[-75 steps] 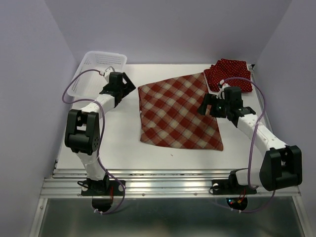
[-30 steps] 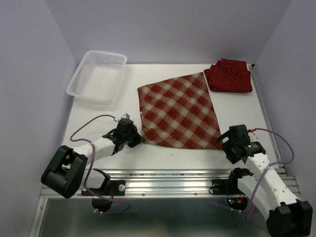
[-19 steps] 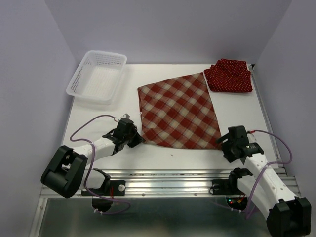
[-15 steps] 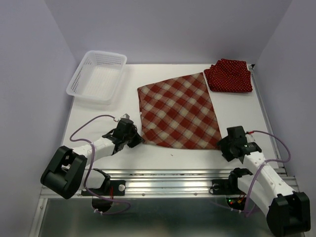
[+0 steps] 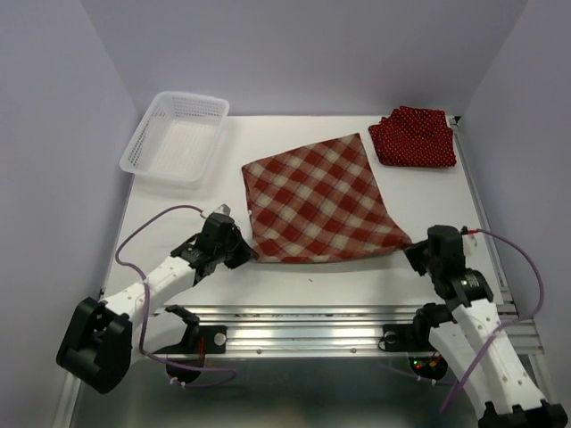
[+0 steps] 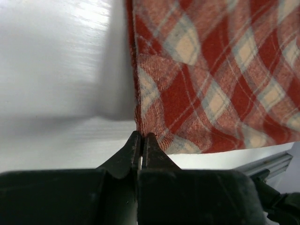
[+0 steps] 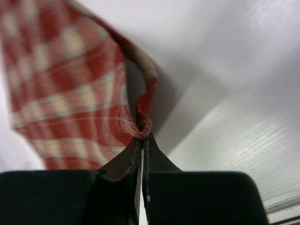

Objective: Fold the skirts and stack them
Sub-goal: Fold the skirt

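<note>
The white table (image 5: 428, 192) carries everything, and most of its middle is covered by the plaid skirt (image 5: 317, 201), which lies open and flat and is not yet folded. The mesh basket (image 5: 178, 143) sits at the far left with nothing in it, and the dotted skirts (image 5: 415, 138) lie in a folded heap at the far right corner; I cannot tell how many are in it. Both arms reach low along the skirt's near edge. The left gripper (image 6: 141, 136) has its fingers pressed together on the near left corner, and the right gripper (image 7: 142, 137) is pinched just as tight on the near right corner, which hangs bunched from the tips, clear of the table. This looks to me like the start of the first fold: both corners should next rise together and travel to the far edge, kept level so the hem lands square.
</note>
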Controlling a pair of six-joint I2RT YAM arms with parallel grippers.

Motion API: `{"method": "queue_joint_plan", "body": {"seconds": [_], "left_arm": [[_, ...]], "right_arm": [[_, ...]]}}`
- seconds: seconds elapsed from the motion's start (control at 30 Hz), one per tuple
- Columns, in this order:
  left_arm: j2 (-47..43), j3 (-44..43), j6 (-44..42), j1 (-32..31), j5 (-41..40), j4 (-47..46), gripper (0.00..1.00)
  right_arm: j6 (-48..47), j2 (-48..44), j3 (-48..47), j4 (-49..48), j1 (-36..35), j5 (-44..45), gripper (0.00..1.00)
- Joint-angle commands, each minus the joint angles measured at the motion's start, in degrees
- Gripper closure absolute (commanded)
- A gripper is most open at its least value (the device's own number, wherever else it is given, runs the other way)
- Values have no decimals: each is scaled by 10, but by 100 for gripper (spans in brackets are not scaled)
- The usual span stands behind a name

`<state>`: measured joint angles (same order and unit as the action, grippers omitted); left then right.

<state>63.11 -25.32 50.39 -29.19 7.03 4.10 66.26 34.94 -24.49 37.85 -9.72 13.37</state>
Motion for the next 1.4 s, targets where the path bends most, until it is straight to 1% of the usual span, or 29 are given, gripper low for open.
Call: {"method": "queue_joint_plan", "body": {"seconds": [0.0, 0.1, 0.13, 0.17, 0.2, 0.3, 0.4, 0.57, 0.6, 0.77, 0.93, 1.07, 1.17, 1.2, 1.37], "left_arm": [[-67, -39, -29, -3, 16, 91, 100], [-116, -74, -47, -5, 33, 141, 100], [-124, -83, -49, -4, 35, 176, 100], [-131, -91, -51, -5, 42, 190, 100], [-143, -101, -55, -5, 52, 201, 100], [-163, -113, -54, -5, 84, 222, 100], [-177, -137, -45, -5, 70, 229, 100], [-153, -181, -45, -5, 34, 227, 100], [-146, -185, -40, -5, 16, 224, 100], [-72, -234, -46, -3, -12, 213, 100], [1, -317, -56, 1, -53, 224, 100], [39, -358, -69, 12, -84, 224, 100], [76, -384, -88, 39, -69, 223, 100], [92, -390, -93, 50, -42, 215, 100], [132, -402, -110, 85, -10, 192, 100]], "right_arm": [[-3, -89, -85, 71, 0, 49, 99], [4, -133, -127, 130, 0, 35, 99], [4, -152, -143, 141, 0, 30, 99], [7, -153, -151, 151, 0, 27, 99], [8, -172, -160, 167, 0, 27, 99], [7, -198, -195, 186, 0, 51, 99], [-9, -193, -215, 171, 0, 61, 99], [-39, -133, -217, 102, 0, 64, 99], [-40, -125, -217, 75, 0, 65, 99], [-53, -54, -220, -7, 0, 97, 99], [-72, 8, -240, -51, 0, 135, 99], [-86, 53, -255, -87, 0, 167, 99], [-102, 98, -272, -109, 0, 177, 99], [-104, 109, -276, -120, 0, 177, 99], [-122, 182, -294, -157, 0, 177, 99]]}}
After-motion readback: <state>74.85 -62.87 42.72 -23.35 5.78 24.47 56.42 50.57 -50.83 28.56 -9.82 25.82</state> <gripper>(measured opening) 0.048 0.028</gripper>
